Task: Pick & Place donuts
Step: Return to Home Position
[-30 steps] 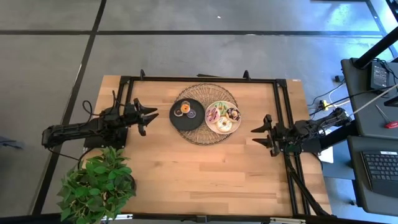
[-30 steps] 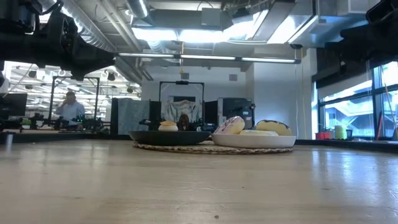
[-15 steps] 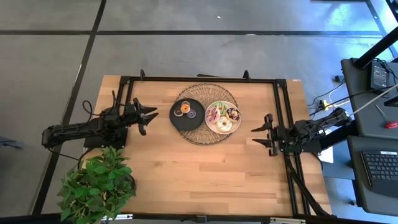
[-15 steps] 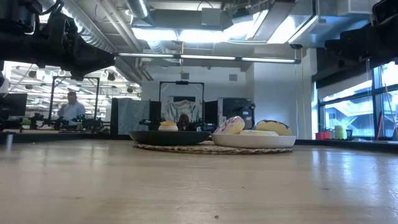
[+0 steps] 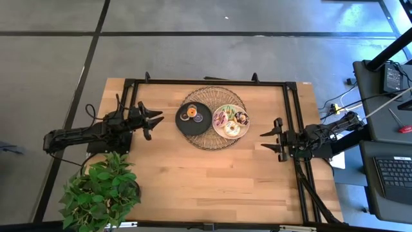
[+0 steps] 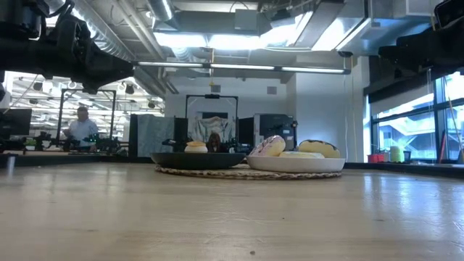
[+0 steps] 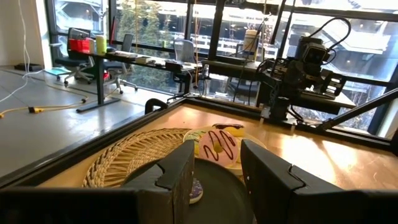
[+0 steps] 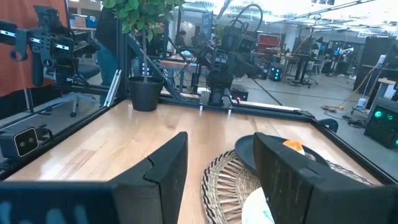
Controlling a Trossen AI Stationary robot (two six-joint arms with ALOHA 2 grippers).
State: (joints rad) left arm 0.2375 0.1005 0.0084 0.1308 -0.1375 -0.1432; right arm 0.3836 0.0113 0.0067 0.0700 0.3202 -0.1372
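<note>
Left pincer [image 5: 154, 122] and right pincer [image 5: 265, 140], both spread, flank iced ring donuts [image 5: 230, 129] on round plates [image 5: 193, 127] atop a woven mat [image 5: 212, 94].

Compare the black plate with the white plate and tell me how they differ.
The black plate is dark; the white plate is pale. The black plate holds small donuts, the white plate larger iced donuts. The black plate lies toward the left gripper, the white plate toward the right gripper. Both are round and sit side by side on one woven mat.
</note>
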